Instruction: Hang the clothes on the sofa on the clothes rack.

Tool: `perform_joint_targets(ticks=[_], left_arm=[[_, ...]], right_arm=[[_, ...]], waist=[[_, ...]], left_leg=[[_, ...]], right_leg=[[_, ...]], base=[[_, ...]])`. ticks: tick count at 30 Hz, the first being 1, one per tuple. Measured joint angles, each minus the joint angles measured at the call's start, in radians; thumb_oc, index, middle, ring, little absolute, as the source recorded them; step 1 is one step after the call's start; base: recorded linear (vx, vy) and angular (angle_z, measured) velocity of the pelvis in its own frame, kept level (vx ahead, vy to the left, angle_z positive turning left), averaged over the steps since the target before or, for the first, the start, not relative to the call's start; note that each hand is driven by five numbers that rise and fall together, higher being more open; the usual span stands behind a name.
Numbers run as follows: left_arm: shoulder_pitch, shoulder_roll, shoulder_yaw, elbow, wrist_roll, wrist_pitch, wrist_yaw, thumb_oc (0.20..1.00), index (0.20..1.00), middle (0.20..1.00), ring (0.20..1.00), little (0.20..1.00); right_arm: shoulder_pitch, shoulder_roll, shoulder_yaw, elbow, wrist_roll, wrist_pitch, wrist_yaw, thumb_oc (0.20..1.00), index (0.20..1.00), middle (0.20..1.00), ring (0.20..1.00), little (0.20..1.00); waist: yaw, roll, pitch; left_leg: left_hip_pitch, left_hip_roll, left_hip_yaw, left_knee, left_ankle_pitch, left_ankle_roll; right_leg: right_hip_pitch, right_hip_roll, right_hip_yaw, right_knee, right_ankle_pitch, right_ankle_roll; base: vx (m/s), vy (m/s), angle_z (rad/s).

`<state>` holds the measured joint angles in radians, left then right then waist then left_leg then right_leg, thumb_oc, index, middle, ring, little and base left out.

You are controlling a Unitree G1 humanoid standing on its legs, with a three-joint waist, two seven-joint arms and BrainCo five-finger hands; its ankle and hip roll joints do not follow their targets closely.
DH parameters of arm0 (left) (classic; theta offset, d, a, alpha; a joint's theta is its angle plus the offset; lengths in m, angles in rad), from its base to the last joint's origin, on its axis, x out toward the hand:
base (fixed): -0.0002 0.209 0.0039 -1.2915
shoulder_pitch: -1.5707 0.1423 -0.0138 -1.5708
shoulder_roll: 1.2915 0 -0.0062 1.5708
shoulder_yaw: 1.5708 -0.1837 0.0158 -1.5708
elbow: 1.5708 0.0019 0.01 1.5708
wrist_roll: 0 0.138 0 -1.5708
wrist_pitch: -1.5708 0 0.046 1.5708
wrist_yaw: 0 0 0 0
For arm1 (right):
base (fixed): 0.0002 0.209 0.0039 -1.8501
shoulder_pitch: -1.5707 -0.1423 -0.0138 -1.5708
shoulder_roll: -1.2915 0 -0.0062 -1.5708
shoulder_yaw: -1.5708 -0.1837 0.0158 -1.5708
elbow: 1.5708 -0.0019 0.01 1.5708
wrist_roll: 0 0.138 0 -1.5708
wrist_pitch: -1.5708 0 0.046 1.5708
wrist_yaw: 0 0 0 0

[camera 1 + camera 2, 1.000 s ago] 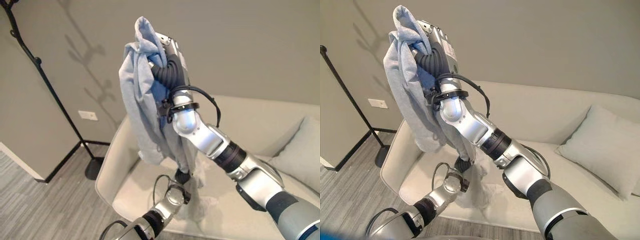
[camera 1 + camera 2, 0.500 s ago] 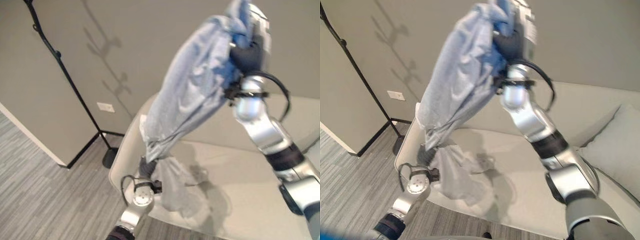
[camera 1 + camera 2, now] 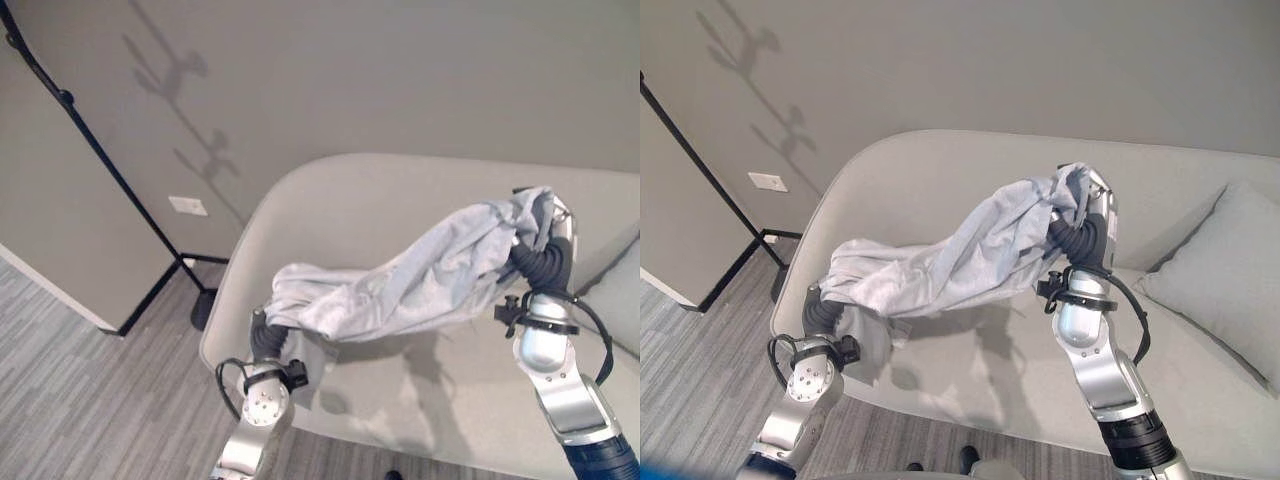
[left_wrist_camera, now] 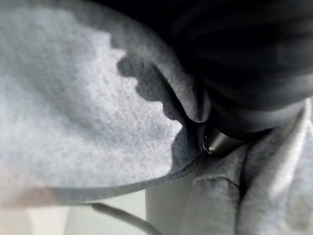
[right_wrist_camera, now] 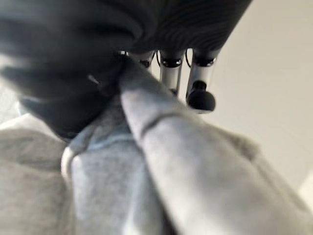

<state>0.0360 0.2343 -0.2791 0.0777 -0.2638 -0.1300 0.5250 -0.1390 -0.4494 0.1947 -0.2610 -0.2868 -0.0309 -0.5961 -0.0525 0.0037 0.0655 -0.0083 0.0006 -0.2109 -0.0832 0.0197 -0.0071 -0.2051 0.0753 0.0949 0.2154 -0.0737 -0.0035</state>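
I hold the light grey fleece garment (image 3: 400, 280) stretched above the beige sofa (image 3: 970, 170), my left hand (image 3: 266, 335) buried in the cloth, grip unclear, my right hand (image 5: 161, 73) pinching one end. I should keep it taut and swing toward the black metal rack (image 3: 100, 165) beyond the sofa's left end.

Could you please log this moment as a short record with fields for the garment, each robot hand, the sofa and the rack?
garment: grey garment stretched between both hands, raised above the sofa seat
left robot hand: at the garment's lower end, fingers hidden in cloth
right robot hand: higher, fingers curled round the other end
sofa: beige sofa, grey cushion at its right
rack: black clothes rack by the wall at left, bare
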Motion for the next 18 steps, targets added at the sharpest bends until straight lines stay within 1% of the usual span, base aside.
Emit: perform_joint_targets(ticks=[1, 2, 5, 7, 8, 10, 11, 12, 13, 14, 15, 16, 17, 18], left_arm=[[-0.017, 0.0, -0.014, 0.026, 0.0, 0.0, 0.0, 0.2, 0.2, 0.2, 0.2, 0.2], [-0.029, -0.001, -0.031, 0.046, 0.001, -0.001, 0.005, 0.2, 0.2, 0.2, 0.2, 0.2], [-0.111, 0.0, -0.081, 0.142, 0.013, 0.001, 0.031, 0.2, 0.2, 0.2, 0.2, 0.2], [-0.129, -0.001, -0.084, 0.145, 0.039, 0.001, 0.038, 0.2, 0.2, 0.2, 0.2, 0.2], [-0.138, -0.001, -0.09, 0.146, 0.045, 0.001, 0.039, 0.2, 0.2, 0.2, 0.2, 0.2], [-0.166, 0.004, -0.105, 0.154, 0.047, 0.001, 0.038, 0.2, 0.2, 0.2, 0.2, 0.2], [-0.205, 0.003, -0.133, 0.164, 0.048, -0.002, 0.036, 0.2, 0.2, 0.2, 0.2, 0.2], [-0.242, 0.0, -0.159, 0.194, 0.047, -0.002, 0.014, 0.2, 0.2, 0.2, 0.2, 0.2], [-0.242, -0.003, -0.168, 0.194, 0.047, -0.002, 0.01, 0.2, 0.2, 0.2, 0.2, 0.2], [-0.241, -0.011, -0.181, 0.196, 0.047, -0.002, -0.001, 0.2, 0.2, 0.2, 0.2, 0.2], [-0.242, -0.013, -0.183, 0.196, 0.047, -0.002, -0.005, 0.2, 0.2, 0.2, 0.2, 0.2], [-0.247, -0.018, -0.188, 0.195, 0.046, -0.013, -0.023, 0.2, 0.2, 0.2, 0.2, 0.2], [-0.246, -0.019, -0.188, 0.195, 0.046, -0.013, -0.024, 0.2, 0.2, 0.2, 0.2, 0.2], [-0.247, -0.019, -0.188, 0.196, 0.046, -0.013, -0.026, 0.2, 0.2, 0.2, 0.2, 0.2]], right_arm=[[-0.008, -0.001, 0.021, 0.024, 0.0, 0.001, 0.004, 0.2, 0.2, 0.2, 0.2, 0.2], [-0.01, 0.002, 0.036, 0.045, 0.0, 0.001, 0.001, 0.2, 0.2, 0.2, 0.2, 0.2], [-0.042, 0.033, 0.083, 0.112, 0.001, 0.003, -0.009, 0.2, 0.2, 0.2, 0.2, 0.2], [-0.054, 0.033, 0.1, 0.122, 0.001, 0.003, -0.008, 0.2, 0.2, 0.2, 0.2, 0.2], [-0.054, 0.033, 0.102, 0.124, 0.001, 0.003, -0.009, 0.2, 0.2, 0.2, 0.2, 0.2], [-0.058, 0.033, 0.102, 0.128, 0.002, 0.004, -0.01, 0.2, 0.2, 0.2, 0.2, 0.2], [-0.063, 0.025, 0.101, 0.133, 0.002, 0.003, -0.016, 0.2, 0.2, 0.2, 0.2, 0.2], [-0.064, 0.004, 0.106, 0.143, -0.001, 0.006, -0.015, 0.2, 0.2, 0.2, 0.2, 0.2], [-0.063, -0.002, 0.106, 0.143, -0.003, 0.006, -0.015, 0.2, 0.2, 0.2, 0.2, 0.2], [-0.057, -0.006, 0.098, 0.143, -0.021, 0.006, -0.021, 0.2, 0.2, 0.2, 0.2, 0.2], [-0.054, -0.006, 0.097, 0.143, -0.021, 0.007, -0.026, 0.2, 0.2, 0.2, 0.2, 0.2], [-0.049, -0.004, 0.092, 0.143, -0.021, 0.01, -0.041, 0.2, 0.2, 0.2, 0.2, 0.2], [-0.049, -0.005, 0.087, 0.143, -0.021, 0.011, -0.044, 0.2, 0.2, 0.2, 0.2, 0.2], [-0.049, -0.005, 0.087, 0.143, -0.021, 0.011, -0.049, 0.2, 0.2, 0.2, 0.2, 0.2]], waist=[[0.001, 0.001, 0.002], [0.002, 0.003, 0.003], [0.004, 0.0, 0.01], [0.001, -0.002, 0.023], [0.001, -0.002, 0.025], [0.004, -0.018, 0.041], [0.002, -0.041, 0.07], [0.002, -0.071, 0.102], [0.0, -0.073, 0.106], [-0.007, -0.072, 0.12], [-0.01, -0.069, 0.123], [-0.023, -0.071, 0.133], [-0.021, -0.071, 0.135], [-0.022, -0.065, 0.137]], left_leg=[[-0.008, 0.001, -0.003, 0.002, 0.002, 0.0], [-0.009, 0.006, -0.01, 0.002, 0.008, -0.009], [-0.027, 0.013, -0.022, 0.009, 0.007, -0.011], [-0.029, 0.017, -0.019, 0.017, 0.005, -0.012], [-0.028, 0.021, -0.018, 0.021, 0.001, -0.022], [-0.04, 0.013, -0.009, 0.061, -0.004, -0.026], [-0.08, -0.009, 0.032, 0.163, -0.017, -0.047], [-0.177, -0.042, 0.104, 0.368, -0.017, -0.047], [-0.205, -0.043, 0.128, 0.429, -0.02, -0.045], [-0.254, -0.022, 0.169, 0.531, -0.024, -0.038], [-0.267, -0.01, 0.19, 0.553, -0.024, -0.038], [-0.336, 0.029, 0.243, 0.553, -0.023, -0.038], [-0.355, 0.033, 0.256, 0.507, -0.019, -0.032], [-0.363, 0.04, 0.262, 0.458, -0.015, -0.03]], right_leg=[[-0.004, 0.001, -0.004, -0.002, 0.003, -0.004], [-0.002, 0.005, -0.009, -0.002, 0.004, -0.006], [-0.017, 0.012, -0.026, -0.001, 0.001, -0.012], [-0.017, 0.017, -0.028, 0.001, 0.0, -0.017], [-0.019, 0.023, -0.027, 0.007, -0.003, -0.022], [-0.018, 0.018, -0.022, 0.018, -0.007, -0.024], [-0.021, 0.009, -0.014, 0.044, -0.025, -0.044], [-0.007, -0.021, -0.01, 0.046, -0.026, -0.053], [0.001, -0.027, -0.011, 0.04, -0.017, -0.067], [0.029, -0.027, -0.018, 0.017, -0.013, -0.085], [0.036, -0.027, -0.028, 0.008, -0.013, -0.087], [0.053, -0.041, -0.041, -0.018, -0.014, -0.091], [0.056, -0.051, -0.044, -0.027, -0.012, -0.092], [0.06, -0.053, -0.042, -0.031, -0.012, -0.086]], base=[[-0.06, -0.127, 0.09], [-0.07, -0.165, 0.14], [-0.02, -0.092, 0.14], [0.0, -0.051, 0.03], [-0.04, -0.033, -0.03], [0.0, -0.029, -0.04], [0.04, -0.013, 0.06], [0.08, -0.003, 0.07], [0.11, -0.001, 0.01], [0.15, 0.022, 0.0], [0.19, 0.044, 0.26], [0.2, 0.078, 0.33], [0.21, 0.114, 0.34], [0.22, 0.153, 0.16]])
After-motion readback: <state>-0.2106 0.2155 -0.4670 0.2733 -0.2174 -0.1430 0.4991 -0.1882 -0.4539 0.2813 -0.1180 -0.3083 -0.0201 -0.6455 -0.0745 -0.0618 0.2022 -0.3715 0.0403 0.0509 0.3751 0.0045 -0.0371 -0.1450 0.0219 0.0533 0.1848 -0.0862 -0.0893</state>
